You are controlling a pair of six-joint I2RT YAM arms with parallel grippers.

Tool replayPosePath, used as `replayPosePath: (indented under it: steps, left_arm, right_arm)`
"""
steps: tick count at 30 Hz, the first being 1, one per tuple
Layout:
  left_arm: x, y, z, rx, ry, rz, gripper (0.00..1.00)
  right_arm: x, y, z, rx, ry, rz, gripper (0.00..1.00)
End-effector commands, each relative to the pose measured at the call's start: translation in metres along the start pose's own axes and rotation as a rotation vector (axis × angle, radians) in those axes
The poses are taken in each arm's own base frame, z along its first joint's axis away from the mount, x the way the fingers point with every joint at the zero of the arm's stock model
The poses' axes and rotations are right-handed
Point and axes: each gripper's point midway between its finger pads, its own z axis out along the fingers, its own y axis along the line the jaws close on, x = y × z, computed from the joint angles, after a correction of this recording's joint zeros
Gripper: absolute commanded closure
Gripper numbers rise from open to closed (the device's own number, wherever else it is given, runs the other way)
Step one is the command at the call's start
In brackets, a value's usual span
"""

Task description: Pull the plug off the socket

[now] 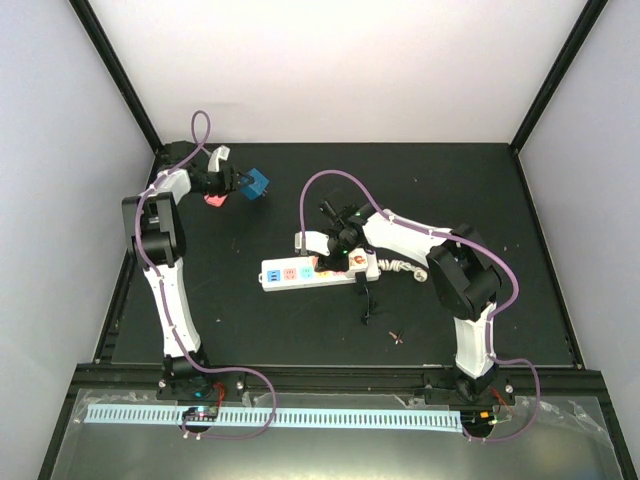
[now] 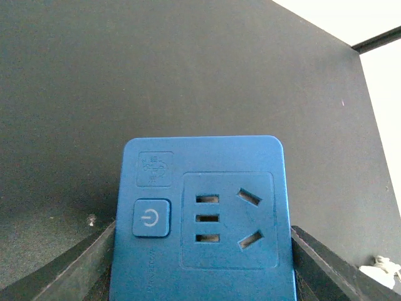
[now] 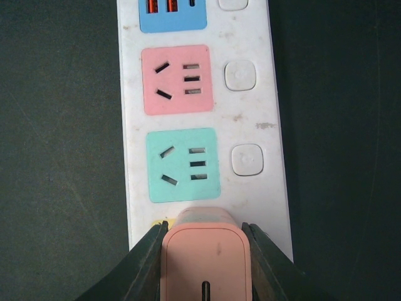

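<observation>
Two grippers, each closed on a plug body

Mid-table, the white power strip lies flat, running left to right, with its bundled cord at the right end. The right gripper clamps a pink plug from both sides. The plug stands over a yellow outlet near the strip's middle, beside the green outlet; whether its pins are seated cannot be told. Farther back, at the far left, the left gripper holds a blue adapter cube above the black table, well apart from the strip.
</observation>
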Motion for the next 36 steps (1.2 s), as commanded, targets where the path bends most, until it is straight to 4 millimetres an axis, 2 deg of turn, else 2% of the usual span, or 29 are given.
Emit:
replayPosePath:
  steps: [1,4,9,12,17,21,25,27,32,36]
  left_arm:
    - [-0.011,-0.003,-0.002,0.001,-0.009,-0.008,0.46]
    - [-0.012,-0.003,-0.004,-0.006,-0.007,-0.013,0.36]
    - [-0.012,0.001,-0.009,-0.064,-0.004,-0.005,0.08]
    - [-0.014,0.003,-0.015,-0.113,-0.012,0.016,0.02]
    - [-0.02,-0.01,-0.026,-0.126,-0.039,0.065,0.01]
    - [-0.029,-0.01,-0.04,-0.206,-0.068,0.125,0.01]
    - [-0.031,-0.01,-0.044,-0.256,-0.066,0.165,0.01]
    - [-0.027,-0.011,-0.043,-0.26,-0.047,0.194,0.02]
    - [-0.006,-0.032,-0.033,-0.221,0.041,0.386,0.14]
    - [0.008,-0.04,-0.026,-0.206,0.084,0.472,0.22]
  right_arm:
    - [0.037,-0.016,0.013,0.055,0.138,0.048,0.97]
    - [0.037,-0.016,0.012,0.056,0.137,0.049,0.97]
    - [0.035,-0.016,0.011,0.055,0.13,0.049,0.97]
    - [0.034,-0.016,0.01,0.056,0.125,0.05,0.96]
    - [0.029,-0.015,0.007,0.054,0.106,0.049,0.94]
    - [0.026,-0.016,0.006,0.059,0.095,0.054,0.92]
    - [0.025,-0.016,0.006,0.059,0.092,0.055,0.92]
    - [0.026,-0.017,0.007,0.059,0.094,0.056,0.92]
    - [0.026,-0.016,0.007,0.055,0.096,0.057,0.92]
    - [0.025,-0.016,0.007,0.054,0.091,0.06,0.92]
